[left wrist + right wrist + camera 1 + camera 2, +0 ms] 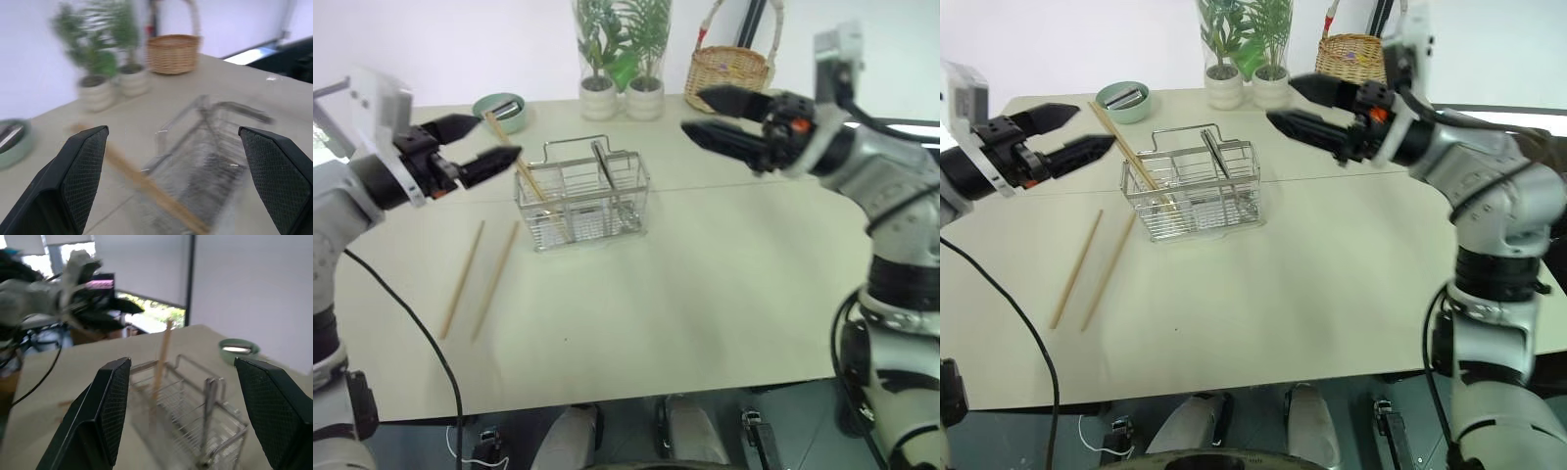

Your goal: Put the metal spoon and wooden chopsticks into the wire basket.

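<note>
Wire basket (pixel 584 201) sits mid-table, far side of centre. One pair of wooden chopsticks (pixel 517 167) already leans in its left compartment, tips up toward the far left. The metal spoon looks to be inside too, but you can't confirm it through the mesh.

Two loose chopsticks (pixel 480 279) lie flat on the table, left of and nearer than the basket, long axes running near-to-far, roughly parallel.

Left gripper (pixel 480 147): jaws wide, empty, hovering above and beyond the sticks. Right gripper (pixel 722 117): jaws apart, empty, right of the basket.

Your left arm is clearly nearer; expect to come down across the sticks' length.
</note>
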Tool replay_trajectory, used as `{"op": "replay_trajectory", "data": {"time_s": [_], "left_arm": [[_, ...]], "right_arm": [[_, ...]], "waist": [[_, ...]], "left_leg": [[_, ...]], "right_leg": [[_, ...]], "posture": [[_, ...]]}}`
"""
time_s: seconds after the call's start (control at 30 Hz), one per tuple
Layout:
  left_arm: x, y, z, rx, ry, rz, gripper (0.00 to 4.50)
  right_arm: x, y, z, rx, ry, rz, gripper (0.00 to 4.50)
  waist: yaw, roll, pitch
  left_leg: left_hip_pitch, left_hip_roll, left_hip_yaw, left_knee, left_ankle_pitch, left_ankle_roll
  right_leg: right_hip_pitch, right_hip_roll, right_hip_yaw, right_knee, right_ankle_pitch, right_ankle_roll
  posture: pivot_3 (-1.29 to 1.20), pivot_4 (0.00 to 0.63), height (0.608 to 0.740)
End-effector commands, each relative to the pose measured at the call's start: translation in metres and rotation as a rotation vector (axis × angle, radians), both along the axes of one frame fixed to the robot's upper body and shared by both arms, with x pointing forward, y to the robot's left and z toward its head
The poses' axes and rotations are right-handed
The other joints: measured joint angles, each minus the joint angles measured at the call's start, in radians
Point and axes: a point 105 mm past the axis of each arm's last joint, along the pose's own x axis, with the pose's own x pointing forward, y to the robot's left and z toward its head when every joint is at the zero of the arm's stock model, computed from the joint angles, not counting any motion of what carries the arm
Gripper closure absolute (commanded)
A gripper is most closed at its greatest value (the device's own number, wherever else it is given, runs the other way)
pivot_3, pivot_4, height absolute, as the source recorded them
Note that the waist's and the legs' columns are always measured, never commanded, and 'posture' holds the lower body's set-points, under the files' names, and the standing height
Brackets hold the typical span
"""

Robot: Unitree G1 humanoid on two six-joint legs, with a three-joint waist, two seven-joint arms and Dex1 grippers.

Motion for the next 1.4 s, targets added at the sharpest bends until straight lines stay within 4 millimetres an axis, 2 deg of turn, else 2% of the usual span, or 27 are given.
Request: {"op": "replay_trajectory", "data": {"time_s": [0.03, 0.13, 0.23, 0.43, 0.57, 0.93, 1.1, 1.33, 1.4], "left_arm": [[0.009, 0.041, -0.009, 0.017, 0.052, 0.213, 0.0], [0.016, 0.056, -0.034, 0.093, 0.161, 0.305, 0.0], [0.022, 0.065, -0.05, 0.109, 0.254, 0.36, 0.0], [0.038, 0.064, -0.083, 0.004, 0.48, 0.435, 0.0], [0.045, 0.057, -0.101, 0.053, 0.566, 0.461, 0.0], [0.049, 0.043, -0.147, 0.202, 0.734, 0.421, 0.0], [0.049, 0.05, -0.161, 0.202, 0.786, 0.444, 0.0], [0.046, 0.042, -0.183, 0.207, 0.863, 0.365, 0.0], [0.047, 0.042, -0.183, 0.207, 0.857, 0.361, 0.54]], "right_arm": [[-0.032, -0.005, -0.014, -0.05, 0.034, 0.086, 1.05], [-0.045, -0.009, -0.044, -0.123, 0.102, 0.076, 1.05], [-0.05, -0.01, -0.063, -0.151, 0.139, 0.044, 1.05], [-0.056, -0.005, -0.078, -0.095, 0.193, 0.004, 1.05], [-0.065, -0.005, -0.088, -0.116, 0.219, 0.009, 1.05], [-0.066, -0.008, -0.084, -0.098, 0.21, -0.011, 1.05], [-0.066, -0.009, -0.084, -0.094, 0.211, -0.022, 1.05], [-0.067, -0.009, -0.082, -0.082, 0.21, -0.032, 1.05], [-0.066, -0.009, -0.082, -0.081, 0.21, -0.035, 0.98]], "waist": [[0.0, 0.0, 0.0], [0.002, -0.001, 0.0], [0.004, -0.002, 0.0], [0.021, -0.005, -0.001], [0.025, -0.006, -0.001], [0.024, -0.006, -0.001], [0.024, -0.007, -0.001], [0.025, -0.007, -0.002], [0.026, -0.006, -0.003]], "left_leg": [[0.0, 0.0, 0.001, 0.0, 0.0, 0.0], [0.0, 0.0, 0.003, 0.001, 0.0, 0.0], [0.0, 0.001, 0.004, 0.001, 0.0, 0.0], [0.0, 0.001, 0.004, 0.001, 0.0, 0.0], [-0.001, 0.001, 0.004, 0.001, -0.001, 0.0], [-0.003, 0.002, 0.004, 0.001, -0.001, 0.001], [-0.003, 0.002, 0.004, 0.001, -0.001, 0.001], [-0.003, 0.002, 0.005, 0.002, -0.001, 0.001], [-0.003, 0.002, 0.005, 0.002, -0.001, 0.001]], "right_leg": [[0.0, 0.0, 0.001, 0.0, 0.0, 0.0], [-0.001, 0.0, 0.003, 0.0, 0.0, 0.0], [-0.001, -0.001, 0.003, -0.001, 0.0, 0.0], [-0.001, 0.0, 0.002, -0.002, 0.001, 0.002], [-0.001, 0.0, 0.002, -0.004, 0.003, 0.004], [0.0, 0.0, 0.002, -0.009, 0.005, 0.006], [0.0, 0.0, 0.002, -0.009, 0.005, 0.006], [0.0, -0.001, 0.002, -0.009, 0.005, 0.006], [0.001, -0.001, 0.002, -0.01, 0.005, 0.006]], "posture": [[0.0, 0.15, 0.71], [0.0, 0.15, 0.71], [0.0, 0.15, 0.71], [0.0, 0.15, 0.71], [0.0, 0.15, 0.71], [0.0, 0.15, 0.71], [0.0, 0.15, 0.71], [0.0, 0.15, 0.71], [0.0, 0.15, 0.71]]}}
